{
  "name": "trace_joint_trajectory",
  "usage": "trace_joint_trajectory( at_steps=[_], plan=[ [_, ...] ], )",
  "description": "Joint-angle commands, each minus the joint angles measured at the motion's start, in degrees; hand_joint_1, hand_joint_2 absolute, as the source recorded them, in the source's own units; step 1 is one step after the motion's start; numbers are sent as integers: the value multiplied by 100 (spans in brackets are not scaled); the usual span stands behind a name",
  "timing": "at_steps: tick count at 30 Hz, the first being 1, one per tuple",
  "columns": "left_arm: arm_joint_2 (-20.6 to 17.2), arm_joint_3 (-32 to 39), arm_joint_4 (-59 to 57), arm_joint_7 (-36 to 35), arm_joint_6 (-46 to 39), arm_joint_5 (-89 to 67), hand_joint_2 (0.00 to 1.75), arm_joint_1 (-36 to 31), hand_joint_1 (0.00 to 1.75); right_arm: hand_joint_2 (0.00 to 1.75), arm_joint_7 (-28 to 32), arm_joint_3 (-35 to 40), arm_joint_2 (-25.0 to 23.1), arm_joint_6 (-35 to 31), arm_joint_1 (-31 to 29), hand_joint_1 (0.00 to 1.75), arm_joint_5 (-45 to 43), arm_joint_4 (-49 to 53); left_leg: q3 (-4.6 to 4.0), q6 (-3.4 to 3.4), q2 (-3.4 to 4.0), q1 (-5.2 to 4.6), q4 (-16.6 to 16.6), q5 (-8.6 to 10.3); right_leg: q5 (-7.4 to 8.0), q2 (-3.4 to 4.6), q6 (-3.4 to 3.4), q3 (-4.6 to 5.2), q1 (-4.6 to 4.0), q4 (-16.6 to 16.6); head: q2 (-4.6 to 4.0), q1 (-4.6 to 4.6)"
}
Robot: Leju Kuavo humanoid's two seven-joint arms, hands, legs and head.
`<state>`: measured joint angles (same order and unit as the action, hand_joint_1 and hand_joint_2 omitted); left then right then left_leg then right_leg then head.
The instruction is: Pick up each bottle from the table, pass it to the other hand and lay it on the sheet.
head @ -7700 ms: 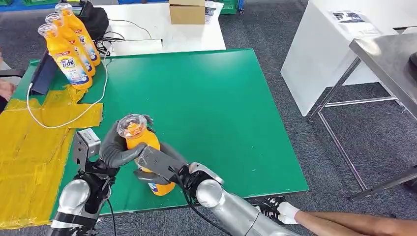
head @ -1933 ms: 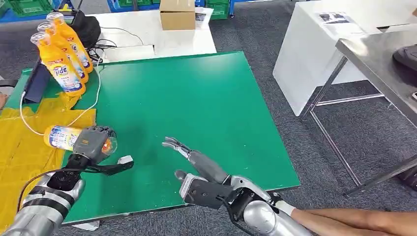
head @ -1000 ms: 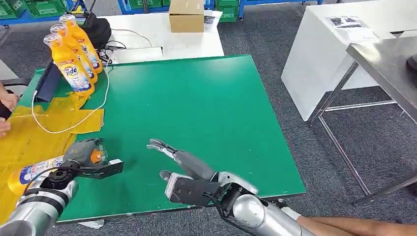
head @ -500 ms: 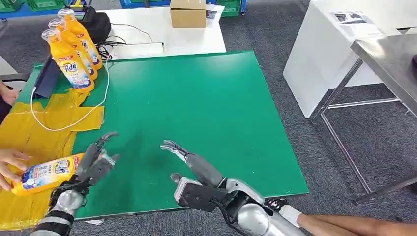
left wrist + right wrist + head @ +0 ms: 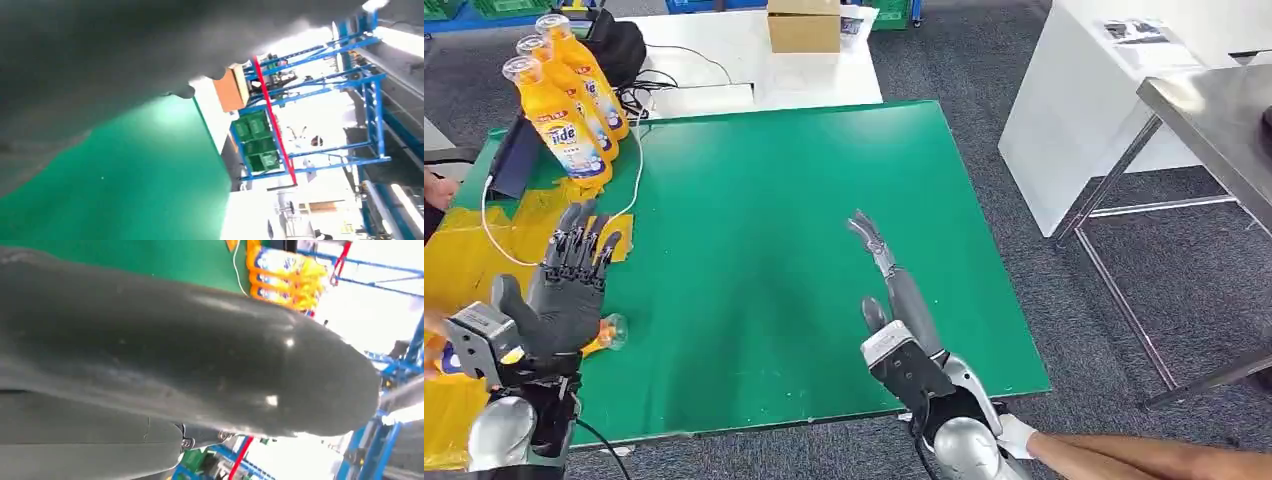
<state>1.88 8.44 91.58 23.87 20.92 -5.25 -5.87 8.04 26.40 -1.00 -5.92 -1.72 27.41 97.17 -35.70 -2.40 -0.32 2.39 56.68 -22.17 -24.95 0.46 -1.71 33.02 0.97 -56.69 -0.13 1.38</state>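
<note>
Looking past your spread, empty left hand [image 5: 559, 300], you find the upright bottles [image 5: 564, 120] standing straight ahead, far from the open right hand [image 5: 894, 300].

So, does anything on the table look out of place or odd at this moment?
Mostly no. A white cable trails loosely across the yellow sheet, where bottles get laid. Three bottles stand upright at the far corner.
</note>
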Motion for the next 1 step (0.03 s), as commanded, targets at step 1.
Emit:
trace_joint_trajectory(
  at_steps=[1],
  plan=[
    [166, 64, 153, -44, 12, 21, 0, 22, 0, 0, 31, -327, -146, 56, 44, 0, 8, -31, 9, 24, 1, -1, -3, 0, 0, -6, 5, -12, -4, 5, 0, 0]
  ],
)
